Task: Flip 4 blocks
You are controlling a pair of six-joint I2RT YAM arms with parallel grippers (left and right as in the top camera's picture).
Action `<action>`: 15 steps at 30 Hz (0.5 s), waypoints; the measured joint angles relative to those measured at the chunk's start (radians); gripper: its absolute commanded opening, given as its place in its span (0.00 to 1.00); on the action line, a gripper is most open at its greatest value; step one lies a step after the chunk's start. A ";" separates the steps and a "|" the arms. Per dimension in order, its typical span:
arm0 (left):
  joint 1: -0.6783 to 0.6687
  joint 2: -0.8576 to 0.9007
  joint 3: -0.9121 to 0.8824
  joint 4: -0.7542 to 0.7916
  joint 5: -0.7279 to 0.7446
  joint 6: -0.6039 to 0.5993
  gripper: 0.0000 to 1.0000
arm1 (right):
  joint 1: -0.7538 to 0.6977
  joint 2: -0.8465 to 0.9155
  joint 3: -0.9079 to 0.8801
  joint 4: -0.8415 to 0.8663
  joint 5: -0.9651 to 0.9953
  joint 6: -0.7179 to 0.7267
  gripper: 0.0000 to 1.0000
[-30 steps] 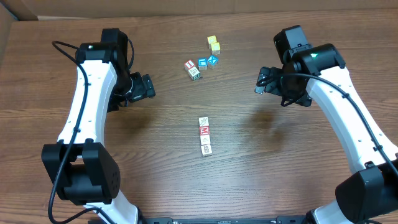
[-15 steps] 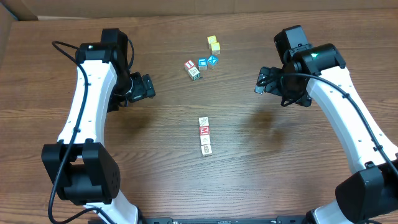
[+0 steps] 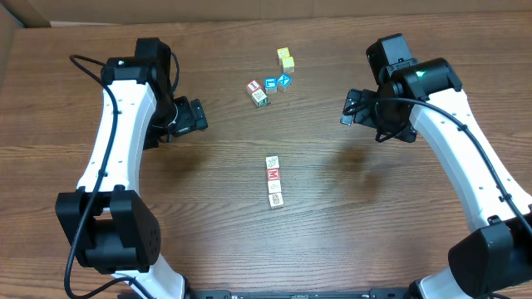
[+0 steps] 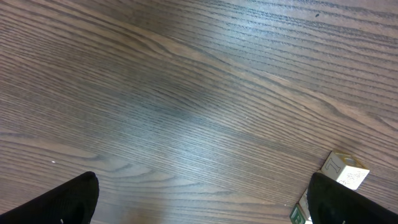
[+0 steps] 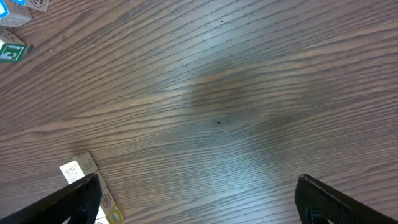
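Found left jaws spread wide, gripping nothing, hanging over bare table (image 3: 208, 191) left of centre in the overhead view. Found right jaws likewise spread and empty, at upper right of that frame.

Saw only dark fingertips (image 4: 68, 199) in the bottom corners of the left wrist view. Noted one pale block (image 4: 346, 170) at lower right, just beside the right fingertip and not between the jaws. Much the same in the right wrist view: pale blocks (image 5: 78, 169) at lower left beside a fingertip, plain wood between the jaws.

Logged a short row of blocks (image 3: 273, 181) at centre of the overhead frame, touching end to end, red M (image 3: 273, 174) face up. Placed it well apart from both jaws, roughly between them and lower in frame. Logged a loose cluster (image 3: 266, 88) higher up, with red, green and blue borders, and two yellow cubes (image 3: 286, 58) just above it.

Cannot tell which blocks are already turned. Judging by empty jaws and no tilted block: no flip in hand, number left unknown.
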 measured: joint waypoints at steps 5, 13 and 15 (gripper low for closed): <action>0.000 0.000 0.000 0.000 0.000 0.000 1.00 | 0.000 0.000 0.000 0.000 0.000 0.000 1.00; 0.000 0.000 0.000 0.000 0.000 0.000 1.00 | 0.000 -0.002 0.000 0.000 0.000 0.000 1.00; 0.000 0.000 0.000 0.000 0.000 0.000 1.00 | 0.000 -0.013 0.000 0.000 0.000 0.000 1.00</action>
